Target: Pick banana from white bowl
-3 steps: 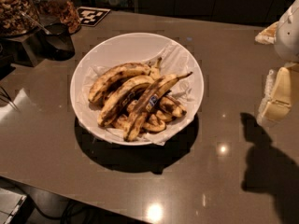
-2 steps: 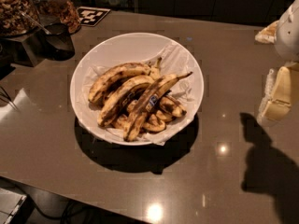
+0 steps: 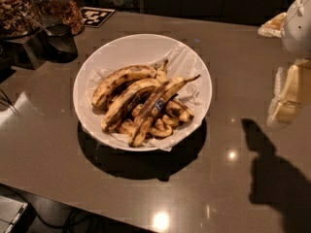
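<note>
Nothing has shifted since a second ago: the banana (image 3: 156, 107), long, dark-streaked and marked by a small blue sticker, lies untouched on top of the pile in the white bowl (image 3: 136, 45), its thin stem pointing far and right. Shorter spotted bananas (image 3: 121, 81) crowd beneath it and to its left, on a crumpled paper lining (image 3: 183, 62). You have the gripper (image 3: 284, 106) waiting at the right edge of the scene, well apart from the bowl, over the brown counter (image 3: 228, 130); its shadow (image 3: 272, 178) falls near and right. The claw is open, and no banana is in it. Jars of nuts (image 3: 14, 8) stand at far left. On this evidence the pick has not begun: the reach across to the bowl, the descent, the grasp and the lift all remain for you.
</note>
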Controlling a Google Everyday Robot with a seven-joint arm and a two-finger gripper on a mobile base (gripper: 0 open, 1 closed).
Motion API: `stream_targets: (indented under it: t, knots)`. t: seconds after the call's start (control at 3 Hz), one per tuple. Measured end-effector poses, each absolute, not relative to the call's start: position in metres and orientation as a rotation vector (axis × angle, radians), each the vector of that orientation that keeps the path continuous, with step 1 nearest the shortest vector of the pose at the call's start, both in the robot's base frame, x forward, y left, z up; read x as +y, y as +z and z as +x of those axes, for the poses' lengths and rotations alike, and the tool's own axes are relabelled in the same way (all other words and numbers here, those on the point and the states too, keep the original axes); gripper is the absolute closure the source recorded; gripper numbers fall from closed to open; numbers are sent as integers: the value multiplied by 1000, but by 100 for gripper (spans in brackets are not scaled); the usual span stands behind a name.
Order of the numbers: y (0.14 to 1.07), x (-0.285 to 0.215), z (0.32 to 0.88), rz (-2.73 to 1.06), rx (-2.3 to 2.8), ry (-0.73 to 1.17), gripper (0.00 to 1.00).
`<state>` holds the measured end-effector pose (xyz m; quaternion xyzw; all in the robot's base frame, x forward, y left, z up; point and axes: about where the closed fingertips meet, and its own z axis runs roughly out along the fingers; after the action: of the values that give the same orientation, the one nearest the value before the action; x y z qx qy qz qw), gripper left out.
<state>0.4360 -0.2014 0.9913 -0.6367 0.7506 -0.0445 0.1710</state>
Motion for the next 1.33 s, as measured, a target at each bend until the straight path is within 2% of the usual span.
stream_targets:
  t: [0.67,1.33]
  knots:
    - [997,-197,438,-1807,2085,-123,0]
    - [1012,-152,450,-1986,1844,-217,0]
